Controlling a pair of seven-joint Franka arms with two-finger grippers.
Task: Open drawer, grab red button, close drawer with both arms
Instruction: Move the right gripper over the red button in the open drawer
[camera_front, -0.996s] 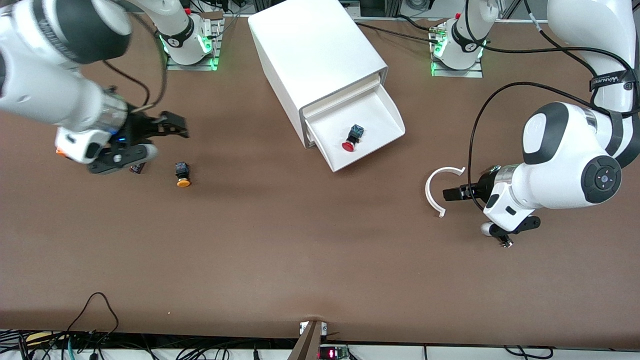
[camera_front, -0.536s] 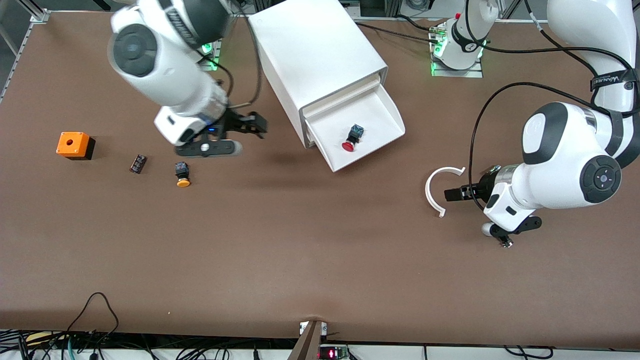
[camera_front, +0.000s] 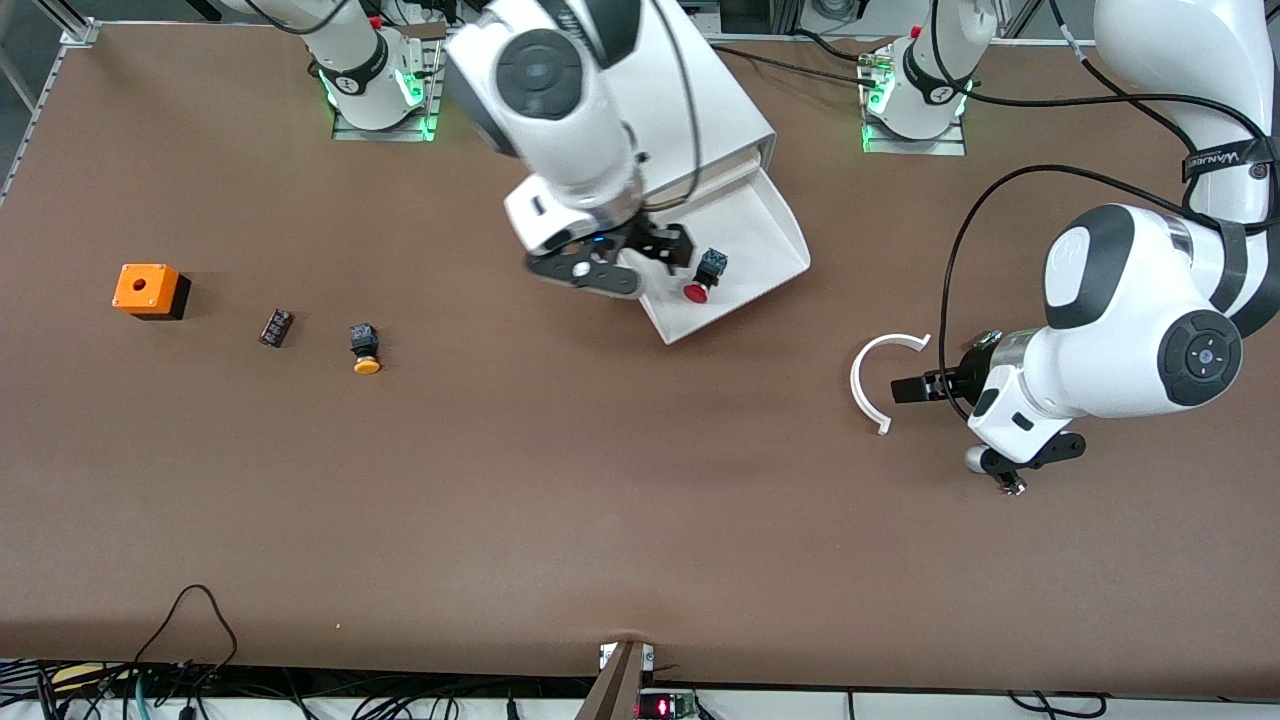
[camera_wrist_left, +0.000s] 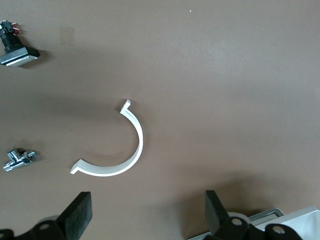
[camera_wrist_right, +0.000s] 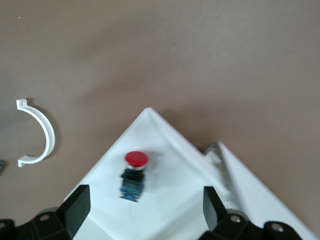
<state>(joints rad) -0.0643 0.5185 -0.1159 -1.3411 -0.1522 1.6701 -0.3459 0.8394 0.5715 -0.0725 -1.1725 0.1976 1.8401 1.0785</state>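
- Since the frame half a second back, we see the right arm's black two-finger gripper (camera_front: 668, 250) has swung from the bare table beside the cabinet to a spot over the open drawer, its fingers (camera_wrist_right: 75, 205) spread wide and holding nothing.
- Toward the right arm's end of the table sit an orange box with a hole in its top (camera_front: 148, 290), a small dark rectangular part (camera_front: 276, 327) and a yellow-orange-capped pushbutton (camera_front: 365, 349), all unmoved and well apart from the cabinet.
- At the middle, the wide shallow white plastic drawer (camera_front: 770, 225) stands pulled out of the white box cabinet (camera_front: 715, 95), as before; the right arm's wrist now covers part of the cabinet's top and the drawer's corner on the right arm's side.
- We find the small pushbutton with a round red cap and black-and-blue body (camera_front: 704, 276) lying on its side on the drawer's floor, just beside the right gripper, its cap toward the front camera; the right wrist view shows it between the spread fingers, untouched (camera_wrist_right: 134, 174).
- Beside the drawer, toward the left arm's end, a white plastic half-ring clip (camera_front: 868, 385) lies flat on the brown table (camera_front: 600, 500).
- We see the left arm's black gripper (camera_front: 905, 388) waiting as before, just beside that clip, its fingers (camera_wrist_left: 80, 212) parted and empty.
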